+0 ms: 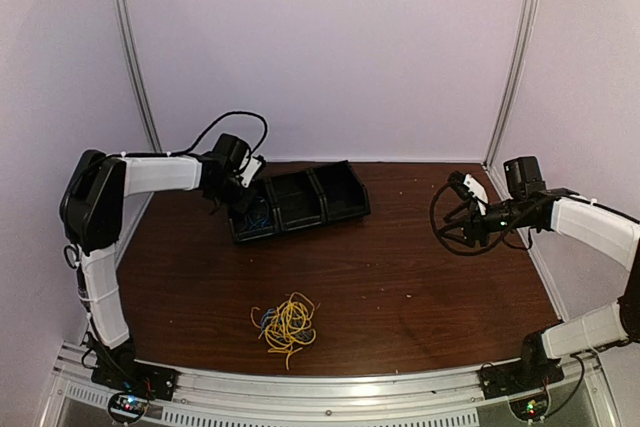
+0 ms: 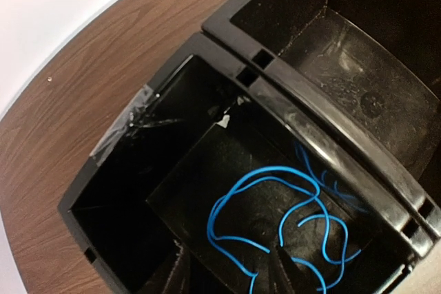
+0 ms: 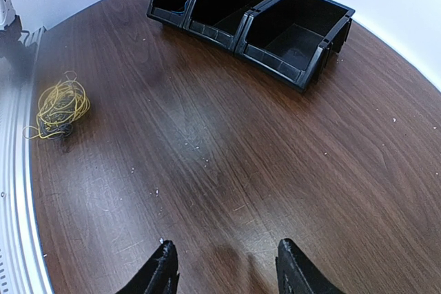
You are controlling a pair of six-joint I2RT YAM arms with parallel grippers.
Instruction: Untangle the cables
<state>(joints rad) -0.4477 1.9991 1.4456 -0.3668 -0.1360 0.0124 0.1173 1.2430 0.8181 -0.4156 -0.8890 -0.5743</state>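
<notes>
From above, you see the yellow cables (image 1: pixel 287 321) tangled on the table (image 1: pixel 420 277) and the left gripper (image 1: pixel 245 183) over the left compartment of the bin (image 1: pixel 300 225). Its wrist view shows a blue cable (image 2: pixel 265 173) kept apart there, with the fingers seemingly parted and empty. The right gripper (image 3: pixel 227 270) hovers open, holding nothing.

We count two arms, the left arm (image 1: pixel 150 175) and the right arm (image 1: pixel 592 223), with one end effector each: the left end effector (image 2: pixel 231 273) and the right end effector (image 3: pixel 224 266). Three black bins (image 1: pixel 300 199) stand in one row. One blue cable (image 2: pixel 275 219) lies in a bin. One tangled bundle (image 1: pixel 287 322), mostly yellow, lies on the one table (image 1: pixel 420 277); we cannot count its strands.
</notes>
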